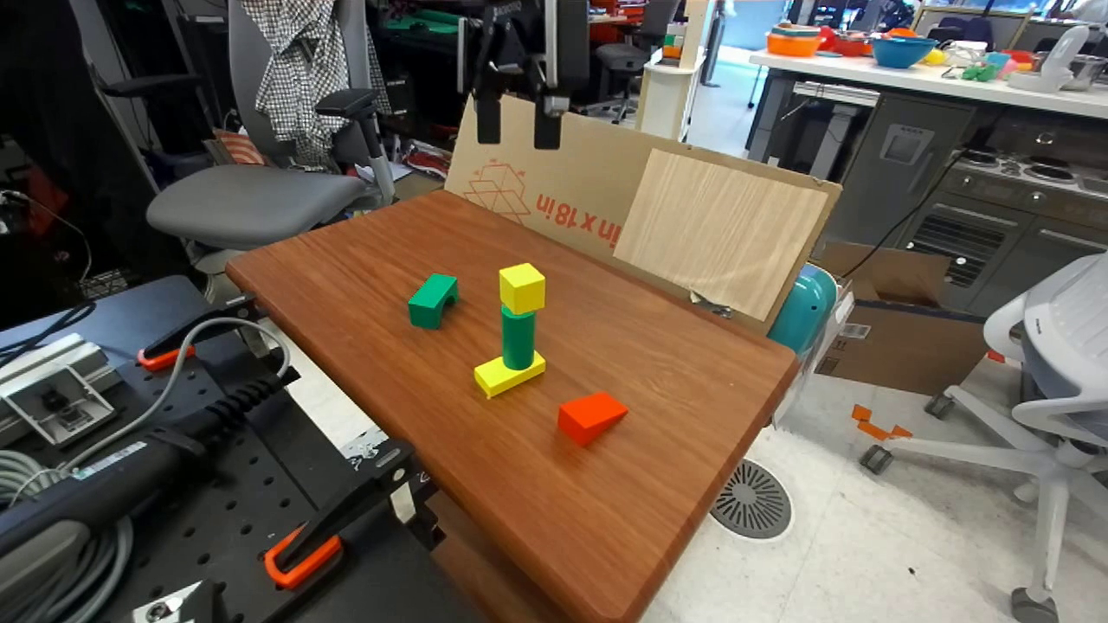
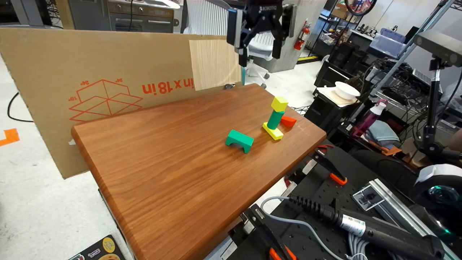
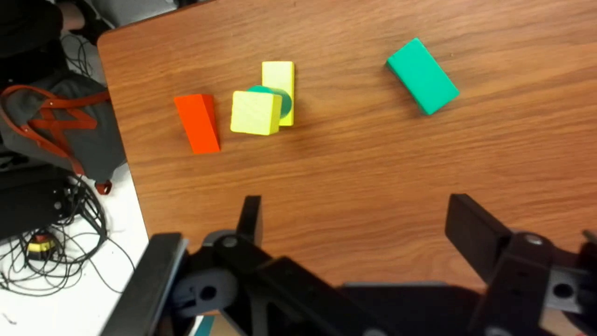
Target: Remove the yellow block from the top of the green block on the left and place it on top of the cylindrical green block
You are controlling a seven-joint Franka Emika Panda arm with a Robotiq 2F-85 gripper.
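The yellow block (image 1: 522, 289) rests on top of the cylindrical green block (image 1: 518, 339), slightly askew. The cylinder stands upright on a flat yellow slab (image 1: 499, 378). The same stack shows in an exterior view, with the yellow block (image 2: 279, 103) at its top, and in the wrist view (image 3: 254, 113), where the yellow block partly hides the cylinder. The low green block (image 1: 434, 300) has an arch cut below and lies apart with nothing on it; it also shows in the wrist view (image 3: 423, 76). My gripper (image 3: 355, 200) (image 2: 260, 57) is open and empty, high above the table and apart from the blocks.
A red-orange wedge (image 1: 592, 417) lies on the wooden table (image 1: 658, 346) beside the stack. A cardboard panel (image 2: 108, 72) stands along one table edge. Clamps with orange handles (image 1: 303, 554) and a black bench with cables stand along the opposite side.
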